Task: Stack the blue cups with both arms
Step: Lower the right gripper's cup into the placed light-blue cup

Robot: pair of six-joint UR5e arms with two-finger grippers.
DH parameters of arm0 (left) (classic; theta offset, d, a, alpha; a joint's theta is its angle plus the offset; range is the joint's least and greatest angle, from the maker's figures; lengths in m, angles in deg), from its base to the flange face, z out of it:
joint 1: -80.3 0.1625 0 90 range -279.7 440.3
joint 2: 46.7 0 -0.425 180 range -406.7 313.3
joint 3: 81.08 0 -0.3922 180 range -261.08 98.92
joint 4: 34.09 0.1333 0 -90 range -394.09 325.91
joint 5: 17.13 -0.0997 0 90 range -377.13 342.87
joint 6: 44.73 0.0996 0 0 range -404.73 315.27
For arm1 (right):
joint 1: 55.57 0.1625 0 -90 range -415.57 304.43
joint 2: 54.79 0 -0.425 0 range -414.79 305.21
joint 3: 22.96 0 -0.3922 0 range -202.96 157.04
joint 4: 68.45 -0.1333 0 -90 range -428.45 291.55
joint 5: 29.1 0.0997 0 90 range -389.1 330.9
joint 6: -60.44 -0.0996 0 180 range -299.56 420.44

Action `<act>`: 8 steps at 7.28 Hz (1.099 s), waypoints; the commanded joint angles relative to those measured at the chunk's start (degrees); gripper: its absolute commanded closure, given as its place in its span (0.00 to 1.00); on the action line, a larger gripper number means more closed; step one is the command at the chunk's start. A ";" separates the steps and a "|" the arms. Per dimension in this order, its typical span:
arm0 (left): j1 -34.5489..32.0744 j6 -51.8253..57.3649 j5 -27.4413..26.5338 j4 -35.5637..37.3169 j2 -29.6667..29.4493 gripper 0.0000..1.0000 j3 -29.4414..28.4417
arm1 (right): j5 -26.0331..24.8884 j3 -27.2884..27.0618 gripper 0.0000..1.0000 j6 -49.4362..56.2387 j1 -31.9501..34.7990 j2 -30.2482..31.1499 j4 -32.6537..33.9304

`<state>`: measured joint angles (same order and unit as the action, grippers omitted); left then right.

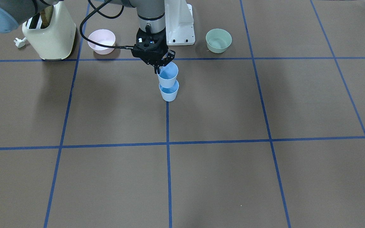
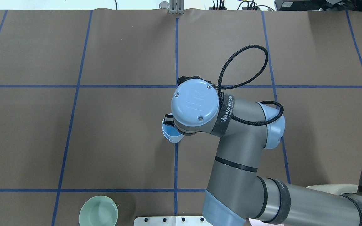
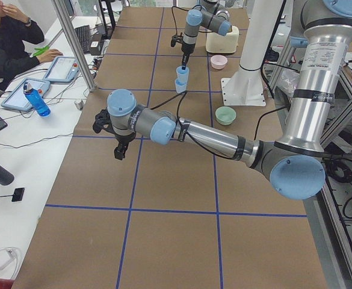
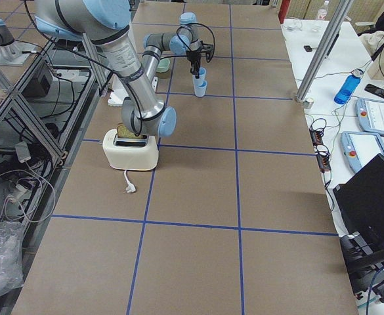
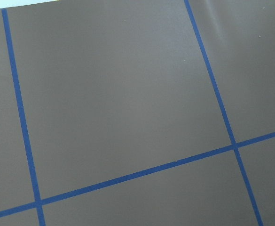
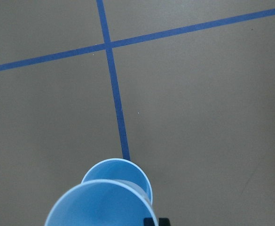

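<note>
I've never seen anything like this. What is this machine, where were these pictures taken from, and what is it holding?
This is a robot with two jointed arms, the right arm and the left arm, at a brown table marked with blue tape. Each arm ends in a two-finger end effector. Four fixed cameras look on: one facing the robot, one over its shoulders, and one at each end of the table. Two more ride on the wrists.

The right end effector pinches the rim of the upper blue cup, holding it just over the lower blue cup, which stands on the table. I cannot tell whether they touch. The left end effector hangs over bare table, and nothing shows in it.

Also on the table are a cream toaster, a pink bowl and a green bowl.
</note>
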<state>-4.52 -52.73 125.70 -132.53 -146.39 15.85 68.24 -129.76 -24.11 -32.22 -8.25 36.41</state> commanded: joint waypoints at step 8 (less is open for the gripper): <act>0.09 0.00 0.00 -0.09 0.11 0.03 -0.08 | -2.68 1.41 0.81 0.34 0.20 0.39 -4.40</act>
<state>-4.47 -52.73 125.69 -132.61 -146.28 15.78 66.39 -128.43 -24.17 -32.29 -7.91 32.21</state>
